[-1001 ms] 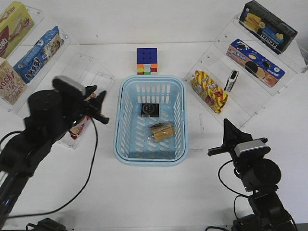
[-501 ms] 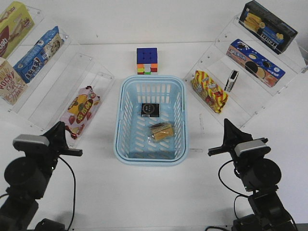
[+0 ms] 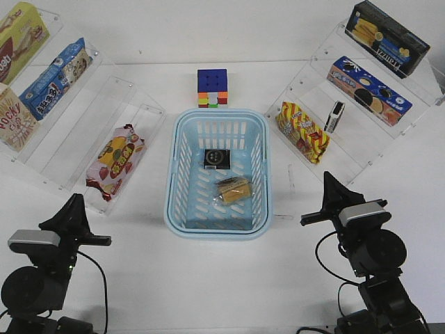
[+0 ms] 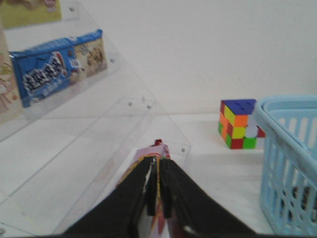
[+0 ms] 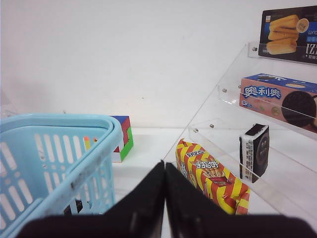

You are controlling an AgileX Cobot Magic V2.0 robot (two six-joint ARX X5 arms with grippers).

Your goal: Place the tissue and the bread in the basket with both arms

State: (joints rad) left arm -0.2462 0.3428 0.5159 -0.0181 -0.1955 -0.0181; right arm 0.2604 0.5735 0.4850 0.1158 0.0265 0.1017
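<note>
With both black arms parked at the near corners of the white table, I judge the job done: nothing is left to carry, so the next move I'd call for is only to hold this rest pose. The left gripper (image 3: pixel 78 203) shows its jaws pressed almost together with nothing between them, and the right gripper (image 3: pixel 327 179) has its jaws fully together, also empty (the right wrist view shows them as a single dark wedge).

Between the arms and a little farther out sits the large light-blue rectangular plastic basket (image 3: pixel 177 209), with rounded corners, slotted walls and floor. Inside it, nearer me, lies the small golden-brown bun of bread in glossy clear wrap (image 3: pixel 233 189); just behind it, apart from it, lies the flat black pocket pack of tissue (image 3: pixel 216 158) with its pale round mark up.

Farther out, a glossy red-and-yellow snack bag (image 3: pixel 115 159) lies on the left clear acrylic shelf (image 3: pixel 132 90), a striped red-and-yellow packet (image 3: pixel 302 132) leans on the right one, and a hard multicoloured puzzle cube (image 3: pixel 212 88) stands just beyond the basket.
</note>
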